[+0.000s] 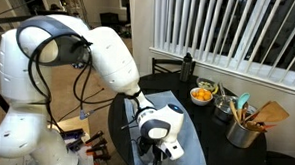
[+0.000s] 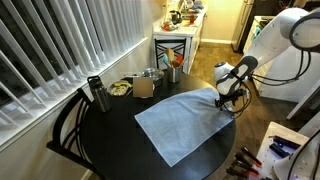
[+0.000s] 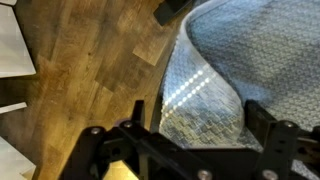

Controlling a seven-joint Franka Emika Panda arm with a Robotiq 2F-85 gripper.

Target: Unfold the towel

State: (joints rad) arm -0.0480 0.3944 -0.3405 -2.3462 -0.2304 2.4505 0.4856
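Observation:
The pale blue-grey towel [image 2: 183, 120] lies spread flat on the round black table [image 2: 110, 140], with one corner at the table's rim by the arm. It also shows in an exterior view [image 1: 190, 129]. My gripper [image 2: 229, 99] [image 1: 151, 143] is at that rim corner of the towel. In the wrist view the towel [image 3: 250, 50] bulges up as a raised fold between my two fingers [image 3: 195, 125]. The fingers stand wide apart on either side of the fold. Wooden floor shows beside it.
A bowl of orange food [image 1: 201, 95] [image 2: 120, 88], a dark bottle [image 2: 97, 95] [image 1: 187, 64] and a metal pot of utensils [image 1: 244, 129] [image 2: 174, 74] stand at the table's far side by the window blinds. A black chair [image 2: 68, 130] is at the table.

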